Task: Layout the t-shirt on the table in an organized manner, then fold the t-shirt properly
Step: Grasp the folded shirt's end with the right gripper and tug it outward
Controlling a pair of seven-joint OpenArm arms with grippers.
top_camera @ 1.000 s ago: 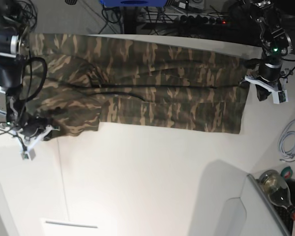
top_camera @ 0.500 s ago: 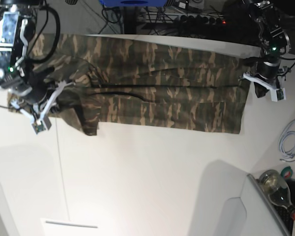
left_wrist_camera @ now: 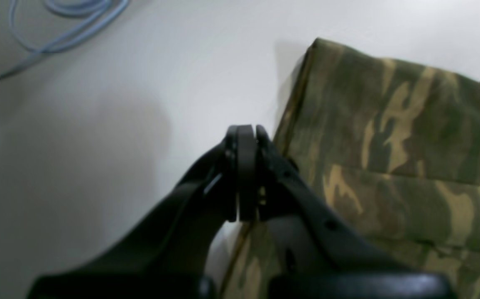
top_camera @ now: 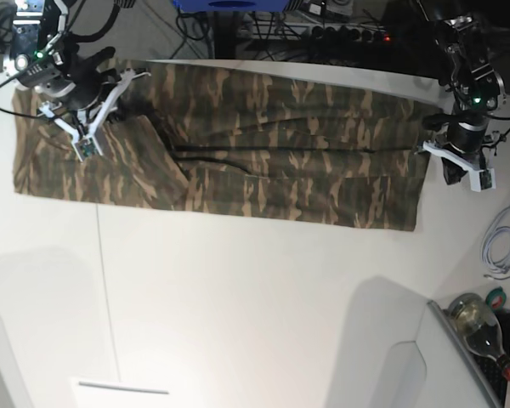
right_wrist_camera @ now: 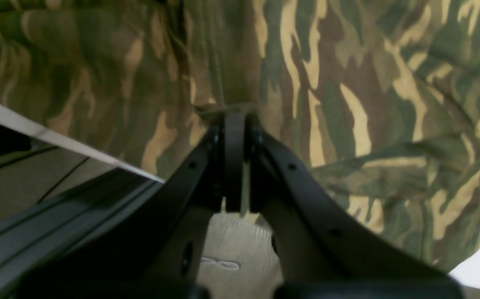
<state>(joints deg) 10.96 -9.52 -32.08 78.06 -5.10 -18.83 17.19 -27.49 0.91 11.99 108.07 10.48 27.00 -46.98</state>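
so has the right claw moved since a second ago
Yes. In the base view the right claw, shut on the t-shirt, has gone from the table's near left side up to its far edge, carrying that cloth across.

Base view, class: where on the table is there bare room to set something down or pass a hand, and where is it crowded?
Free: the wide white table in front of the t-shirt's near hem, between the thin seam line and the raised panel. Crowded: the far edge under the shirt, both shirt ends where end effectors sit, and the corner with the cable and bottle.
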